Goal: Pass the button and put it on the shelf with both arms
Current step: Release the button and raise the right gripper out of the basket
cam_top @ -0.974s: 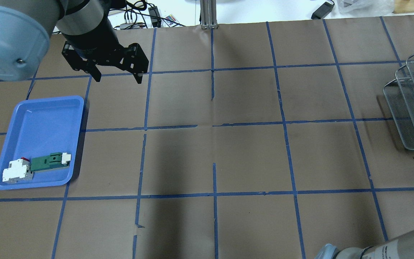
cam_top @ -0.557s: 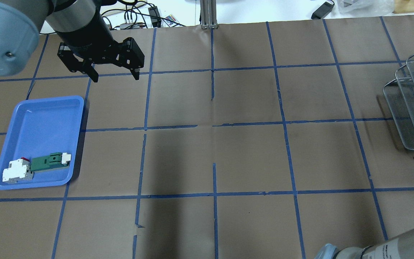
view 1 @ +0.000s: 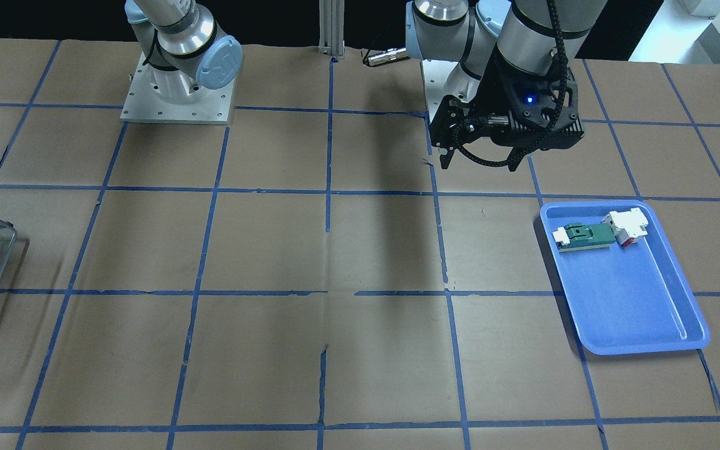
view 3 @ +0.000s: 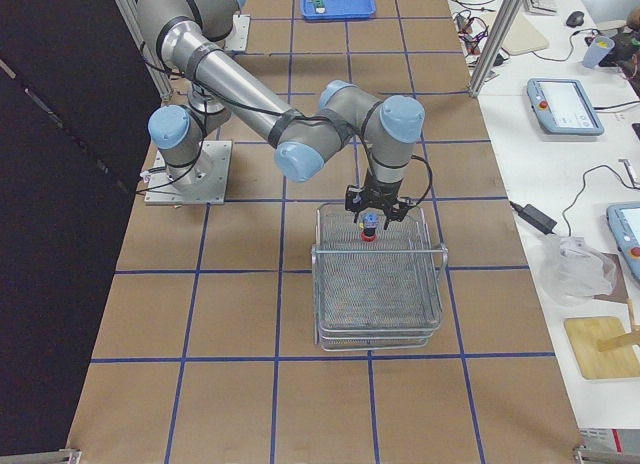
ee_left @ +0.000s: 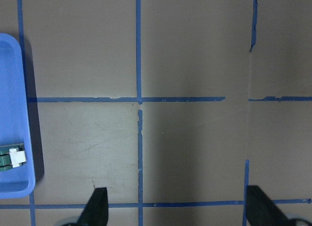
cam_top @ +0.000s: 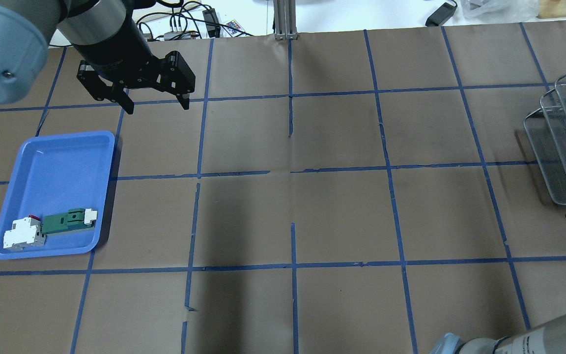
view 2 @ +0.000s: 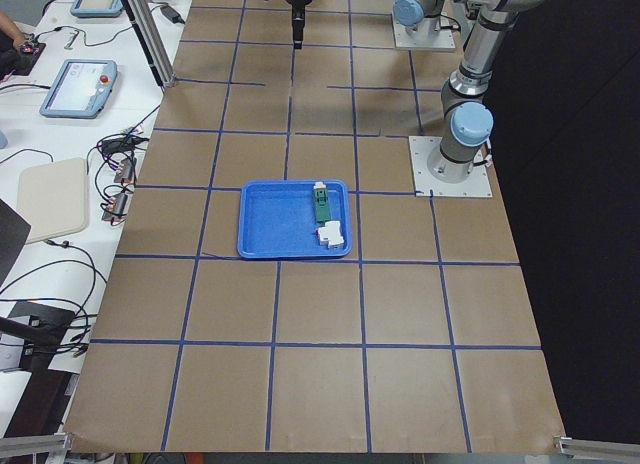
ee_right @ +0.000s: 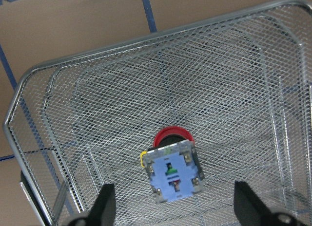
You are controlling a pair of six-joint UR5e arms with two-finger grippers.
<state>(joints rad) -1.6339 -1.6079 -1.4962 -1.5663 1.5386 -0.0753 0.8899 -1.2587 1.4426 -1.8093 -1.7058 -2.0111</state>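
The button (ee_right: 173, 170) stands red cap down on the mesh of the silver wire shelf (ee_right: 73, 114), its greyish block with green specks facing the right wrist camera. My right gripper (ee_right: 175, 210) is open; its fingers stand wide on either side of the button without touching it. In the exterior right view the right gripper (view 3: 372, 212) hangs over the shelf (view 3: 380, 284) with the button (view 3: 368, 226) just under it. My left gripper (cam_top: 156, 107) is open and empty above the table's far left, beyond the blue tray. It also shows in the front view (view 1: 482, 165).
A blue tray (cam_top: 52, 162) at the left holds a flat green-and-white part (cam_top: 67, 221) and a white breaker-like block (cam_top: 20, 235). The shelf (cam_top: 565, 147) stands at the table's right edge. Cables and tablets lie beyond the far edge.
My left gripper has barely moved, still open. The tray and its parts have not moved.
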